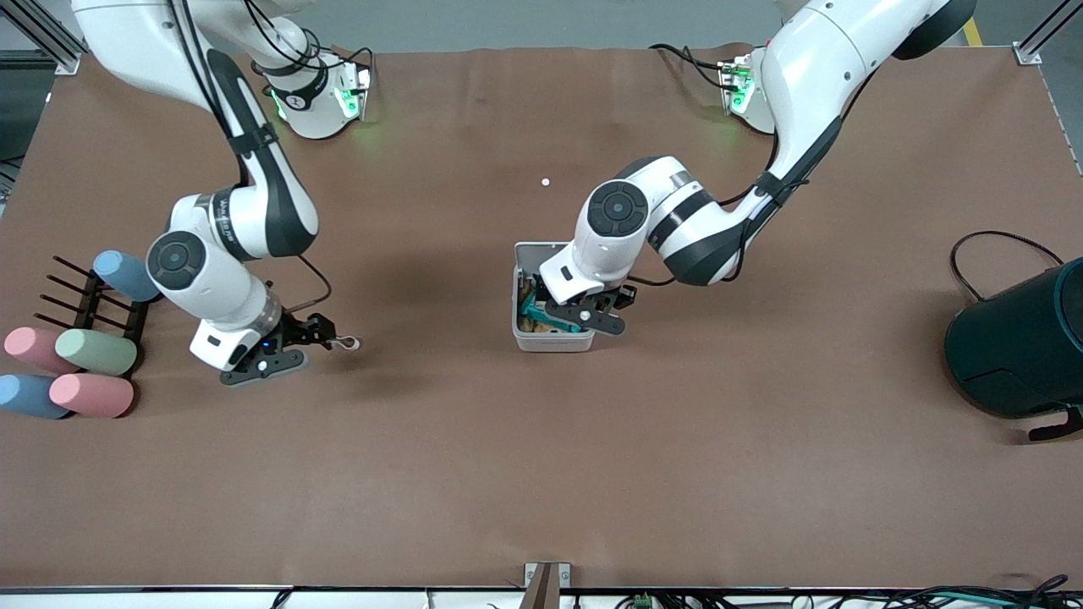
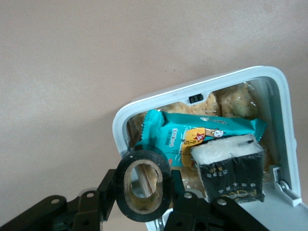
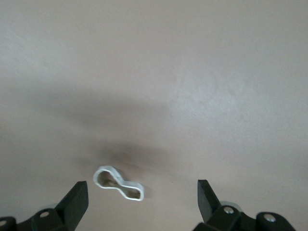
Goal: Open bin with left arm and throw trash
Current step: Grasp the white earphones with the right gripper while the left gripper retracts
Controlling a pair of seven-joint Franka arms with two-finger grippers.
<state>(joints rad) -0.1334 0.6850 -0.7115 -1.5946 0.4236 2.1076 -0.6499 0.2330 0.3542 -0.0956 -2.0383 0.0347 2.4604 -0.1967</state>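
Observation:
The small white bin [image 1: 550, 341] stands open mid-table, its lid [image 1: 540, 252] tipped up toward the robots' bases. In the left wrist view the bin [image 2: 192, 91] holds a teal snack wrapper [image 2: 202, 134], a dark wrapper [image 2: 233, 175] and other packets. My left gripper [image 1: 585, 318] is over the bin, shut on a small dark tape roll [image 2: 143, 185]. My right gripper [image 1: 326, 332] is open, well above the table toward the right arm's end. A pale looped rubber band [image 3: 119, 183] lies on the table below its fingers, untouched; it also shows in the front view [image 1: 346, 342].
A black rack [image 1: 89, 309] with several pastel cylinders [image 1: 93, 351] lies at the right arm's end. A large dark teal cylindrical container [image 1: 1019, 347] with a black cable [image 1: 981, 245] stands at the left arm's end. A tiny white dot [image 1: 546, 181] lies nearer the bases.

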